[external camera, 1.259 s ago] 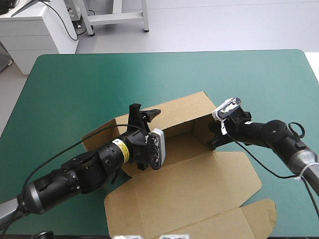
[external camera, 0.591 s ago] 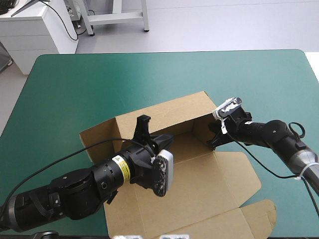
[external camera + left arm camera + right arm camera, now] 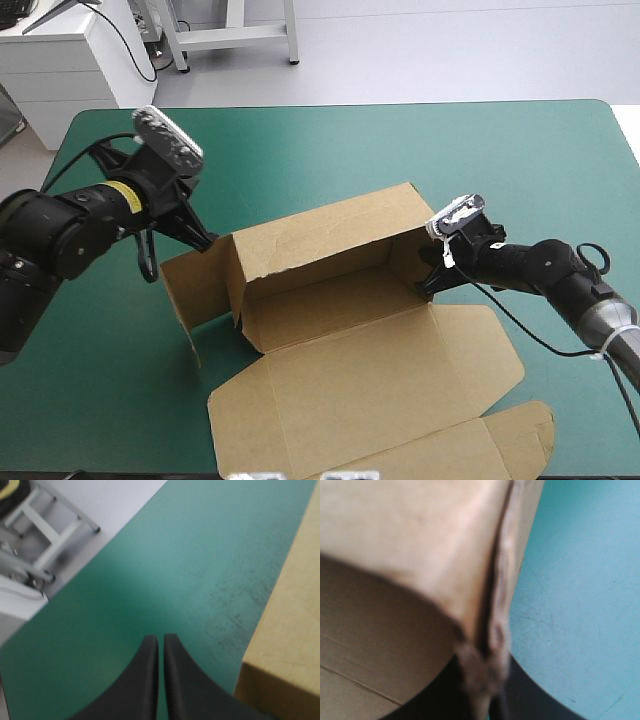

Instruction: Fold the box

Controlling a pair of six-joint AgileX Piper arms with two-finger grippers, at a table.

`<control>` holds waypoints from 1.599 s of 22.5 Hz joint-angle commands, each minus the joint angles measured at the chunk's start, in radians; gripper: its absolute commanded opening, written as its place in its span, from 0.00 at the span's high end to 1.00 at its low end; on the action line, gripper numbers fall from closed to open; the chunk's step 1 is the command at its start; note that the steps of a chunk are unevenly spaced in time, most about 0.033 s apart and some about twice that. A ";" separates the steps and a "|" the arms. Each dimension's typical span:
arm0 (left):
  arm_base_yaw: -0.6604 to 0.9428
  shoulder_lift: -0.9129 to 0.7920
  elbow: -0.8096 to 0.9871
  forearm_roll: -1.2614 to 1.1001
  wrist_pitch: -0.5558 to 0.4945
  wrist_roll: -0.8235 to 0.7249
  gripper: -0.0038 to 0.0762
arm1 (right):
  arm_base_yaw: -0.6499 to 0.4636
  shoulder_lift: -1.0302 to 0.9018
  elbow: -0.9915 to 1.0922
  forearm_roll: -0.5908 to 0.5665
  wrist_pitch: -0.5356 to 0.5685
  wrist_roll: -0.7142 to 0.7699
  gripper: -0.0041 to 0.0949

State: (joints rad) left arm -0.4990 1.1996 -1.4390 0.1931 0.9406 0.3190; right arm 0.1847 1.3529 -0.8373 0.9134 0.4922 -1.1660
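Near the table's middle sits the box, long axis left to right, lid flat toward the near edge. Right gripper pinches its right wall; left gripper, closed on nothing, hovers beside its left flap.

The box is plain brown board without print, its inner floor a shade darker than the flat sheet nearer, with thin darker crease lines. The table has a teal-green cover, even in tone but for faint dark scuffs beside the box. The left tool has plain black fingers; the right tool is black too. The left arm is black with a yellow band; the right arm is black, grey farther right.
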 commanded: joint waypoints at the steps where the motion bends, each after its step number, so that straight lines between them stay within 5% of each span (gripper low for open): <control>1: 0.147 -0.033 -0.035 -0.122 0.017 -0.010 0.93 | 0.004 -0.033 -0.063 -0.111 0.033 0.122 0.98; 5: 0.338 -0.033 -0.035 -0.128 0.062 -0.040 0.93 | 0.004 -0.077 -0.210 -0.478 0.175 0.511 0.98; 7: 0.385 -0.033 -0.035 -0.116 0.110 -0.040 0.93 | 0.004 -0.087 -0.334 -0.672 0.366 0.761 0.98; 9: 0.392 -0.033 -0.035 -0.110 0.139 -0.040 0.94 | 0.004 -0.083 -0.410 -0.720 0.537 0.850 0.98; 15: 0.392 -0.031 -0.035 -0.110 0.165 -0.062 0.95 | 0.004 -0.017 -0.434 -0.776 0.629 0.906 0.98; 25: 0.392 -0.031 -0.035 -0.112 0.199 -0.064 0.96 | 0.004 0.296 -0.608 -0.776 0.569 0.931 0.96; 36: 0.392 -0.031 -0.035 -0.121 0.203 -0.062 0.96 | 0.004 0.437 -0.885 -0.770 0.604 0.938 0.53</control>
State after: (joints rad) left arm -0.1069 1.1900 -1.4401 0.0781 1.1854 0.2666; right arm 0.1930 1.8387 -1.6438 0.1496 1.1065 -0.2261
